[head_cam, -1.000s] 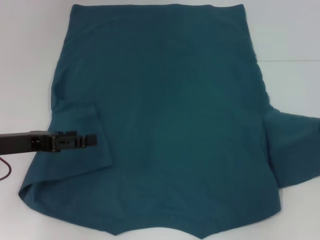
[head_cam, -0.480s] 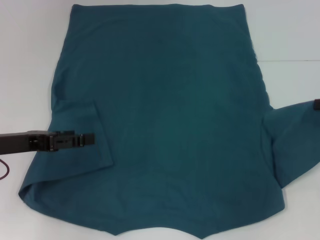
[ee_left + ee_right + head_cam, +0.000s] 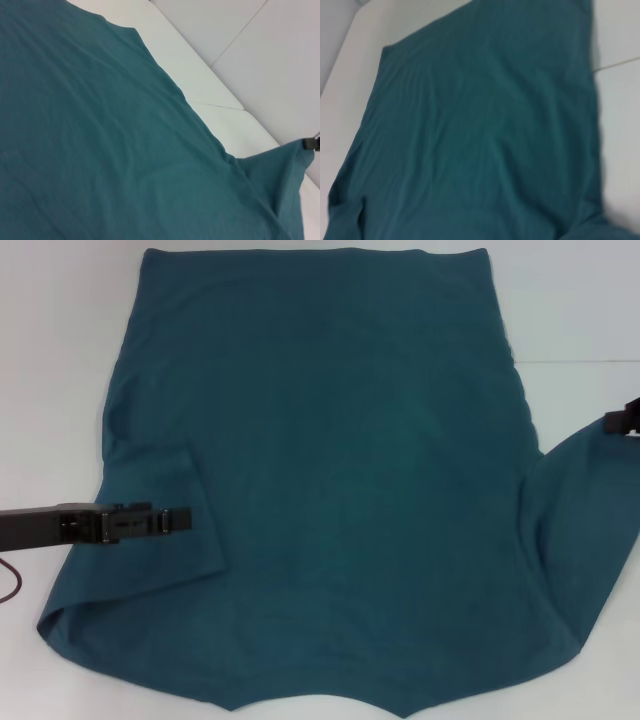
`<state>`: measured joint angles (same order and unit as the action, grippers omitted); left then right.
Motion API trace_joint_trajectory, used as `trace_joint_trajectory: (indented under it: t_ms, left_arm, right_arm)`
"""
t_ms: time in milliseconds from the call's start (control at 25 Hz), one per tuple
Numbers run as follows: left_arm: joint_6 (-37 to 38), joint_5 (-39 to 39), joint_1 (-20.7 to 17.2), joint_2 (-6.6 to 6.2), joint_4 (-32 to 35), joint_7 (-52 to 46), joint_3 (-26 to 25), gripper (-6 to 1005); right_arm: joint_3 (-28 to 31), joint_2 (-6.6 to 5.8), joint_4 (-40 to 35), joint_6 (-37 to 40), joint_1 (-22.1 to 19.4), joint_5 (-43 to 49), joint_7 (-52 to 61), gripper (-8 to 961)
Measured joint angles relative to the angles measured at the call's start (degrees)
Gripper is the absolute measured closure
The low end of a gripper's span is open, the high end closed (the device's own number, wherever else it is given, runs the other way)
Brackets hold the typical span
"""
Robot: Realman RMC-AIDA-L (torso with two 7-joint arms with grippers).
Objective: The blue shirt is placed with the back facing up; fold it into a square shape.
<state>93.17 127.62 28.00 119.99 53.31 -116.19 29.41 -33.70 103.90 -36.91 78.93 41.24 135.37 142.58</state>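
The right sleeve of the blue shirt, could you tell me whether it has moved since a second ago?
Yes. The right sleeve has risen, its tip pulled up by the right tool toward the table seam.

Teal blue shirt, left sleeve folded

Left end effector low; right end effector raised.
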Motion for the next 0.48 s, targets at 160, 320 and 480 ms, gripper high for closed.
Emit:
trace_joint_trajectory:
  t_ms: [160, 320, 480]
  left_arm:
    - [0.0, 0.0, -0.1, 0.05, 0.0, 0.0, -0.6, 80]
    - [0.0, -0.4, 0.1, 0.06, 0.0, 0.0, -0.8, 80]
    - [-0.6, -0.5, 0.2, 0.06, -0.1, -0.2, -0.8, 80]
  right_arm:
    - [-2.2, 1.43, 0.5, 1.6, 1.0, 0.0, 0.2, 952]
    - [-4.4, 3.33, 0.6, 2.9, 3.0, 0.0, 0.3, 951]
    - [-7.4, 4.73, 0.7, 3.1, 5.5, 0.0, 0.9, 951]
